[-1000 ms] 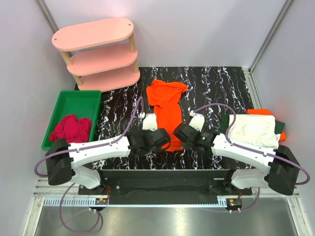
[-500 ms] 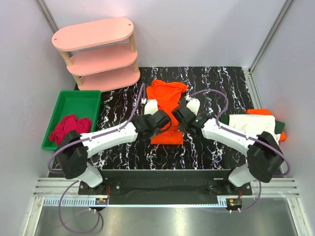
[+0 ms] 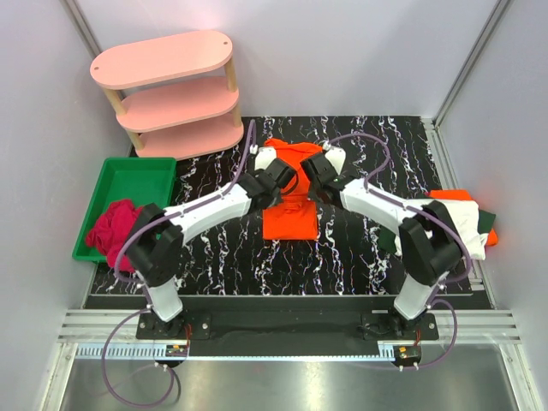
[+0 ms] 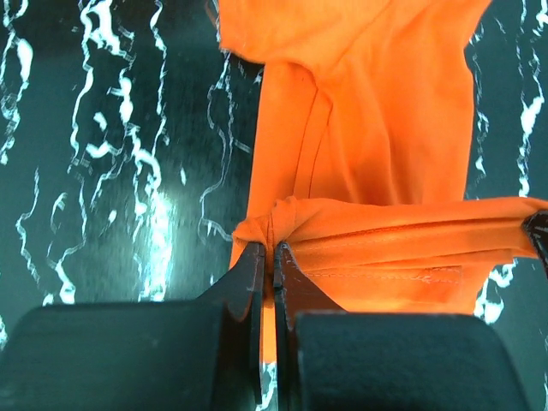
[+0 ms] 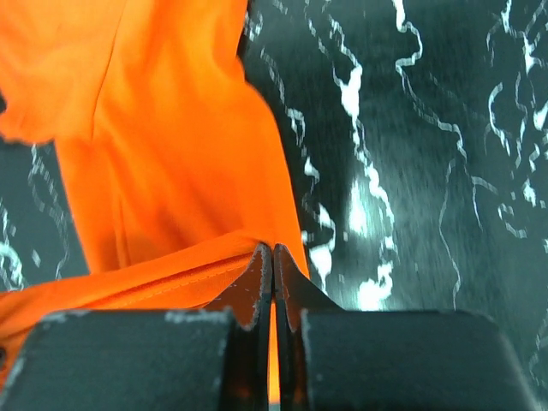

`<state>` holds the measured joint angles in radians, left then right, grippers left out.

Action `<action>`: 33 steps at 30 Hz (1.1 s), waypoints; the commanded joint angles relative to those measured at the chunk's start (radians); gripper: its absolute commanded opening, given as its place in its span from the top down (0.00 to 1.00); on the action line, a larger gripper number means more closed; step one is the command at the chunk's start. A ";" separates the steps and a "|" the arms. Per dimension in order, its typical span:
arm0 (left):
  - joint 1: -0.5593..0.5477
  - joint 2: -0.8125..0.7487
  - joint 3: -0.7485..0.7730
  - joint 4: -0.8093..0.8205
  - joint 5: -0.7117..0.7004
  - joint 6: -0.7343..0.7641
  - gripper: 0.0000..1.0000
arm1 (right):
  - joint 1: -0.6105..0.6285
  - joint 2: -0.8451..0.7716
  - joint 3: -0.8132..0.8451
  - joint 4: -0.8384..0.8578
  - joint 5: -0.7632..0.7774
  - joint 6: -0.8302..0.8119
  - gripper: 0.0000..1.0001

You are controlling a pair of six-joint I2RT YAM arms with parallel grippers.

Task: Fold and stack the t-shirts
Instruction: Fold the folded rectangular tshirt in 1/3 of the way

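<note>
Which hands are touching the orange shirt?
Touching, both. Left wrist view: the left hand is shut on a bunched hem of the orange shirt. Right wrist view: the right hand pinches its edge.

Top view: my left gripper (image 3: 278, 178) and right gripper (image 3: 312, 181) cover middle of orange t-shirt (image 3: 289, 221); pinched hem unseen there. Right arm (image 3: 377, 201) hides part of folded stack (image 3: 471, 224); shirt count unclear, perhaps three. Wrist views: shirt cut off by top edge; I cannot see its full outline.
</note>
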<state>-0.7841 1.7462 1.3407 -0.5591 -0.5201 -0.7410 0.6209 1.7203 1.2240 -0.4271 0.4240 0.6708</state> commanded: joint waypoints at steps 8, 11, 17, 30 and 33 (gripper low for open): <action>0.095 0.153 0.107 -0.010 0.015 0.084 1.00 | -0.073 0.206 0.166 0.004 0.030 -0.050 1.00; 0.114 0.182 0.117 -0.004 0.026 0.088 1.00 | -0.081 0.252 0.210 0.004 0.021 -0.057 1.00; 0.143 0.222 0.152 -0.002 0.049 0.106 1.00 | -0.082 0.297 0.262 0.005 0.025 -0.065 1.00; 0.151 0.116 0.140 0.002 0.049 0.106 0.15 | -0.069 0.124 0.203 0.033 0.019 -0.112 0.39; 0.137 0.066 0.085 0.004 0.055 0.078 0.18 | -0.040 0.064 0.143 0.044 0.009 -0.106 0.53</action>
<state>-0.6331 1.9358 1.4715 -0.5678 -0.4530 -0.6319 0.5434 1.9163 1.4204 -0.4114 0.4252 0.5716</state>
